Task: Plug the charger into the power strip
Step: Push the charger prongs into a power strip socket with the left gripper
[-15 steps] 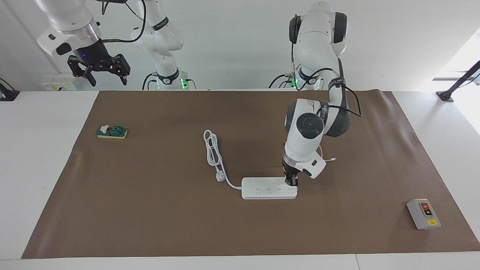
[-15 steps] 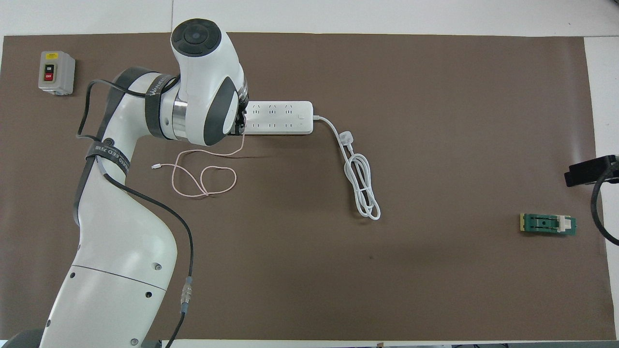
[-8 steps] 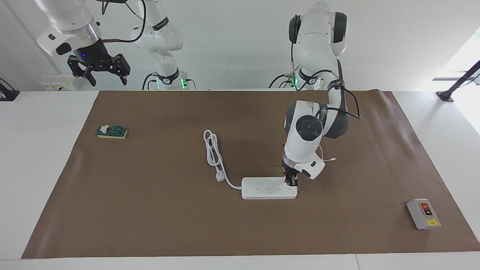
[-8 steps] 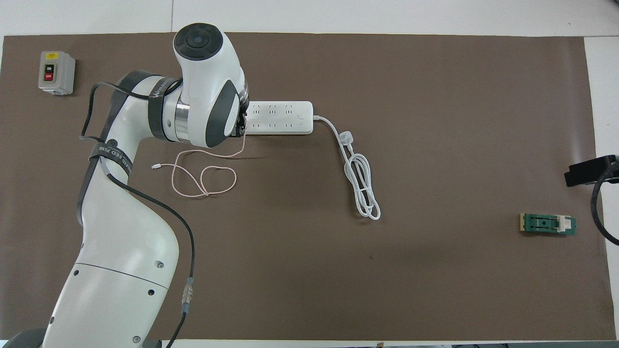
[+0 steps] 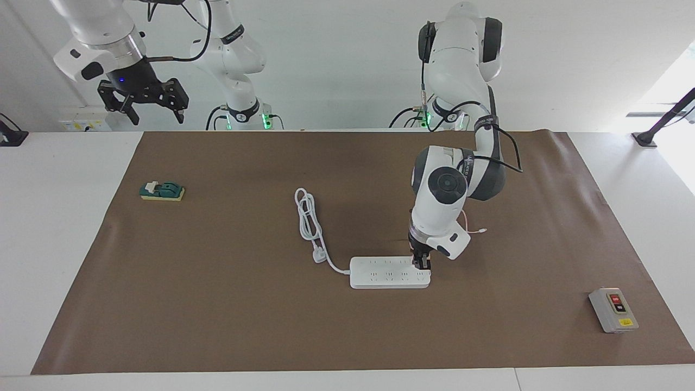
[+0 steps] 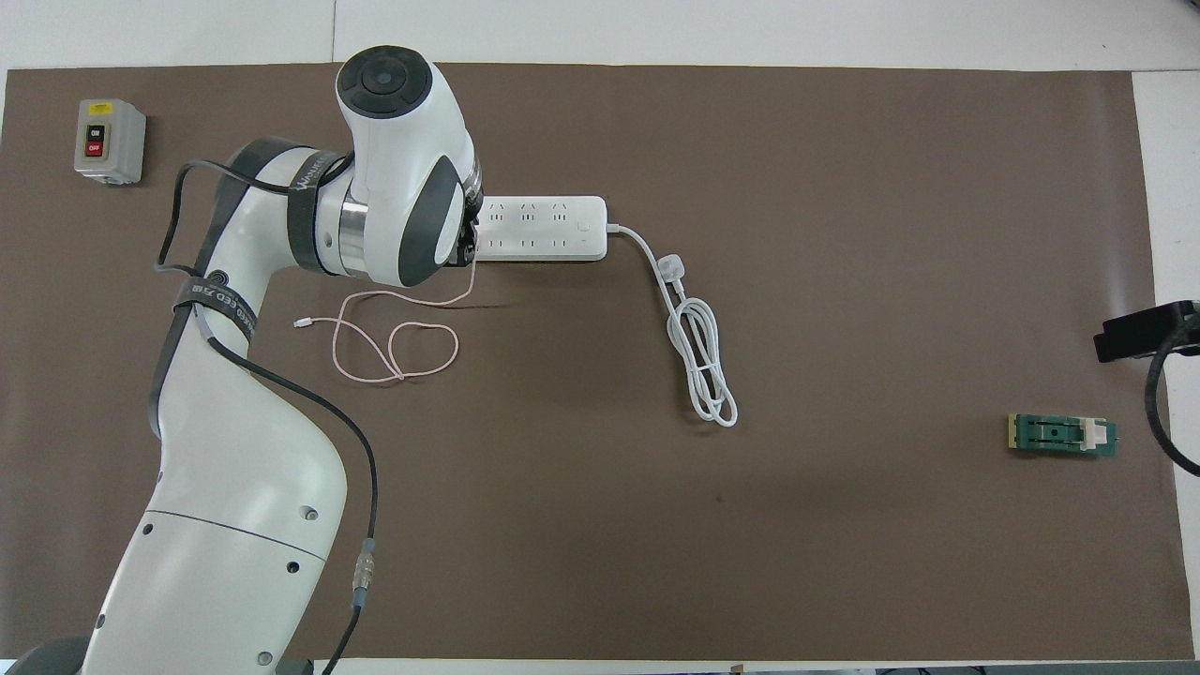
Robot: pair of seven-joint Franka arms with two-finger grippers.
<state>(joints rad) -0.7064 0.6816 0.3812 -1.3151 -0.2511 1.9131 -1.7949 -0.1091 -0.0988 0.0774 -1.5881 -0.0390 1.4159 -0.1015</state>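
Right claw [image 5: 145, 103] waits raised over the right side of the worktop [image 5: 228, 304], at the right arm's end, fingers spread open, nothing in them.

Farther out, charger cable [image 6: 394, 342] lies in loose loops on the mat, nearer the robots than the power strip [image 5: 380, 273], and runs up under the left wrist. Charger body hidden by the wrist, so its exact seat can't be read.

Left claw [image 5: 422, 262] sits down on the strip's end toward the left arm's side, over the row of outlets nearer the robots. Can't tell if its fingers grip or are released.

Change over the last second: left wrist sank very slightly and shifted a touch; claw tip and strip did not move. Judgement: insertion press done or nearly done, release and retreat likely next.

Grey switch box [image 5: 613, 309] and green part [image 5: 162, 191] lie well apart, untouched.
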